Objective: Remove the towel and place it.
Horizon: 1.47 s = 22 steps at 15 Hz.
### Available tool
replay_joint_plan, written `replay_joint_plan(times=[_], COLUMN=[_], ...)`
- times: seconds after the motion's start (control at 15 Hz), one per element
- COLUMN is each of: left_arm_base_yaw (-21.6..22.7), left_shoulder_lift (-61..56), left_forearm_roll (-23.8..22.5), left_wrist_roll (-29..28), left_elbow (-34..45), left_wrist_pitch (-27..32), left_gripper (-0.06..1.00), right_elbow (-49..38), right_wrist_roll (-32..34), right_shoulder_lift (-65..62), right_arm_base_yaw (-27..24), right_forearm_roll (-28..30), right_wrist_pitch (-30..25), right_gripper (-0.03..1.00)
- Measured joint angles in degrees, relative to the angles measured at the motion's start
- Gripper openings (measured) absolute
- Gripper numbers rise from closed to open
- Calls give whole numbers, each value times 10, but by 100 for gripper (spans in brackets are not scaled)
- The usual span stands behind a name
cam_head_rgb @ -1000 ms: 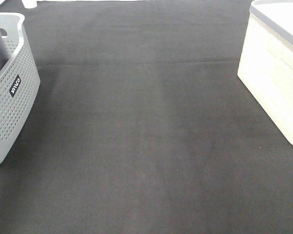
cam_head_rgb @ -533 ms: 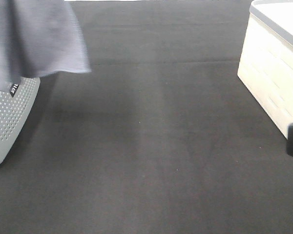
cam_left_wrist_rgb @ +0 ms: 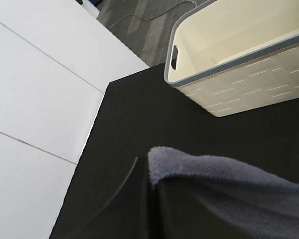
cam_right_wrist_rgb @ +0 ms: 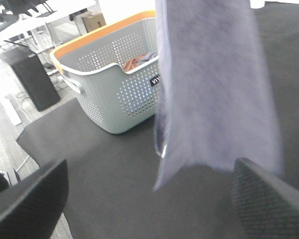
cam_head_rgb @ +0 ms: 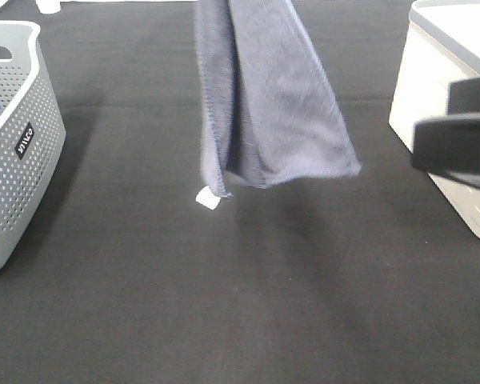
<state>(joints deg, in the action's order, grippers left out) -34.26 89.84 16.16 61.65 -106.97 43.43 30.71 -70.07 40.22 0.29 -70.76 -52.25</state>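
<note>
Towel hangs limp over the middle of the mat, tag lowest, top edge pinched in the left gripper; soft, light and floppy, so best taken at a free lower corner. Right gripper is spread wide and empty, near its right side. Left basket holds crumpled cloths; right bin shows nothing inside.
</note>
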Motion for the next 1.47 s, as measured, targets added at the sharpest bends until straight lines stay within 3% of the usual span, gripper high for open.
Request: replay_joint_plan(times=[0.33, 0.93, 1.07, 1.27, 1.47], left_arm_base_yaw=[-45, -49, -49, -49, -49], left_shoulder_lift=[29, 35, 35, 35, 35], left_forearm_roll=[1, 6, 10, 10, 10], left_wrist_roll=[0, 0, 0, 0, 0], left_elbow=[-1, -1, -1, -1, -1], left_wrist_pitch=[-38, -61, -68, -69, -69], left_gripper=[0, 0, 0, 0, 0], right_elbow=[0, 1, 1, 1, 19], right_wrist_roll=[-112, -124, -124, -124, -126], right_shoulder_lift=[89, 105, 113, 191, 248], right_arm_base_yaw=[0, 17, 90, 253, 319], right_forearm_roll=[-101, -110, -111, -112, -119], right_wrist_pitch=[-24, -33, 28, 201, 309], right_gripper=[84, 82, 82, 82, 81])
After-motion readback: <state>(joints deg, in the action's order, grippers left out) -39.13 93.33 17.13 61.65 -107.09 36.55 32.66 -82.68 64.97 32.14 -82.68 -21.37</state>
